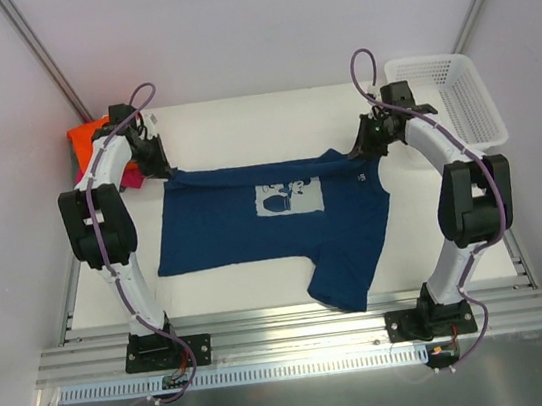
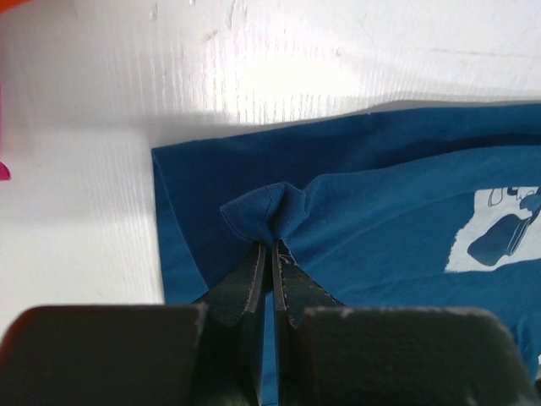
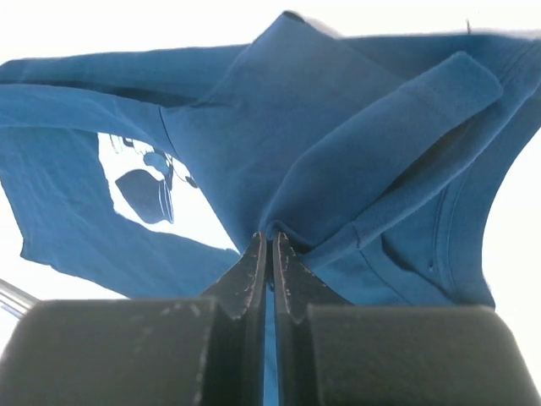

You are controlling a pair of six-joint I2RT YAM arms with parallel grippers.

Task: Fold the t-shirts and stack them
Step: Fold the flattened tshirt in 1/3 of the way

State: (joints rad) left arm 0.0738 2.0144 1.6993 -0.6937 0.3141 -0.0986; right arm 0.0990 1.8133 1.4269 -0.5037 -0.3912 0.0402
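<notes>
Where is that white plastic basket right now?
Overhead view: the white basket sits at the far right corner of the table, just beyond the right arm, apart from the navy t-shirt.

The t-shirt (image 1: 255, 230) lies spread on the table (image 1: 229, 118) between the two claws and mostly nearer than both. The left claw (image 2: 270, 247) pinches its far left corner, and the right claw (image 3: 270, 238) pinches its far right part. Just left of and behind the left claw sit the folded t-shirts (image 1: 88, 138). Right of the right claw stands a basket (image 1: 448, 97).
</notes>
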